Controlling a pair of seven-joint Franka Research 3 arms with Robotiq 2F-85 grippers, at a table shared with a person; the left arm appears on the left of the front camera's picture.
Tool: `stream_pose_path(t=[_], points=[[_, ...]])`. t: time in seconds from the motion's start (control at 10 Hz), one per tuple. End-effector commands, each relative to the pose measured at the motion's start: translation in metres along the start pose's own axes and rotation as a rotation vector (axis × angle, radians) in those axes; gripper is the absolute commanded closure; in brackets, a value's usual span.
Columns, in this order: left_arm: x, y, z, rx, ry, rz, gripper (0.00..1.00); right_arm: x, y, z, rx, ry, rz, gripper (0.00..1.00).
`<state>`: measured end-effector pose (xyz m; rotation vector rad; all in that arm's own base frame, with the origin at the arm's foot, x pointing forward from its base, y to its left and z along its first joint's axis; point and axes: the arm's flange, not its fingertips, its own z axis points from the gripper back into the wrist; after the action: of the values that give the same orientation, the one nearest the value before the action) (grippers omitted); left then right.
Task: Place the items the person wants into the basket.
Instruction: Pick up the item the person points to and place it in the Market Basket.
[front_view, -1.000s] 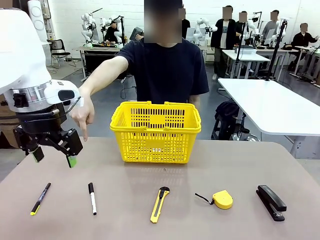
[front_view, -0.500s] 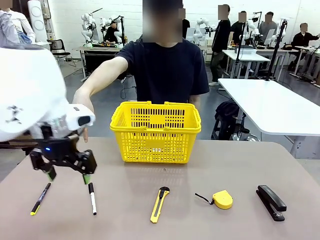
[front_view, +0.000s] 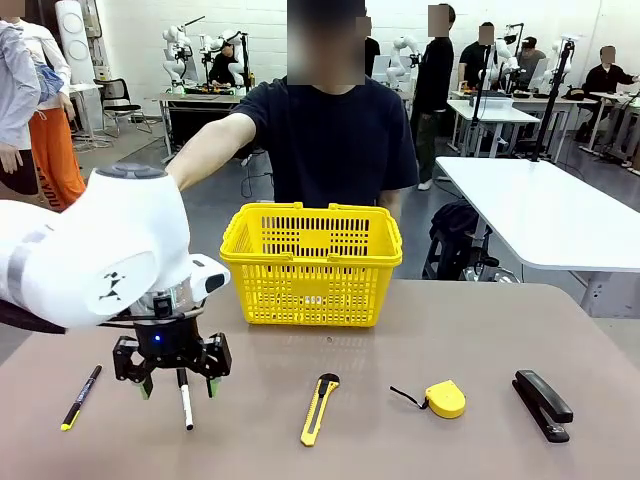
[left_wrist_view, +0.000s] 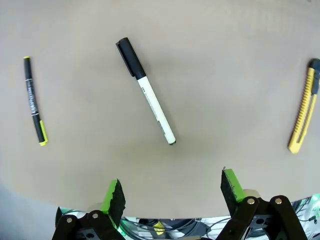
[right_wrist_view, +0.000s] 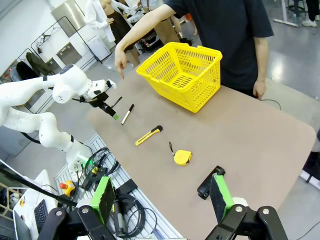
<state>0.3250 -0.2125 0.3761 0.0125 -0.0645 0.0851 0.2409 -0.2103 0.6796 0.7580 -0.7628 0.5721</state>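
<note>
My left gripper hangs open just above the white marker, its green fingertips to either side. In the left wrist view the marker lies diagonally ahead of the open left gripper, with the thin black pen on the left and the utility knife on the right. The yellow basket stands at the table's far side in front of the person, whose outstretched hand points down near the marker. My right gripper is open and holds nothing, high off the table's corner.
On the table's near side lie the pen, the knife, a yellow tape measure and a black stapler. A white table stands at the back right. Other people stand farther off.
My left arm has swung right and down from the table's left edge to just above the white marker. Its jaws stayed open. The person's pointing hand is now hidden behind it in the front view.
</note>
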Motion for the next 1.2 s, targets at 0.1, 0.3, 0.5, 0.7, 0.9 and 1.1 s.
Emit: stream_pose_path(t=[0.1,0.3,0.5,0.7,0.9,1.1], points=[[-0.022,0.025,-0.050,-0.018,-0.007,0.061,0.00,0.003,0.000,0.002,0.015,-0.011,0.020,0.00],[-0.017,0.026,-0.066,-0.005,-0.013,0.100,0.00,0.003,0.000,0.002,0.015,-0.011,0.020,0.00],[-0.012,0.027,-0.077,0.023,0.005,0.120,0.00,0.003,0.000,0.002,0.015,-0.011,0.020,0.00],[-0.010,0.027,-0.082,0.043,0.013,0.130,0.00,0.003,0.000,0.002,0.015,-0.011,0.020,0.00],[-0.010,0.026,-0.082,0.043,0.008,0.132,0.00,0.003,0.000,0.002,0.015,-0.011,0.020,0.00],[-0.011,0.026,-0.082,0.039,-0.013,0.128,0.00,0.003,0.000,0.002,0.015,-0.011,0.020,0.00]])
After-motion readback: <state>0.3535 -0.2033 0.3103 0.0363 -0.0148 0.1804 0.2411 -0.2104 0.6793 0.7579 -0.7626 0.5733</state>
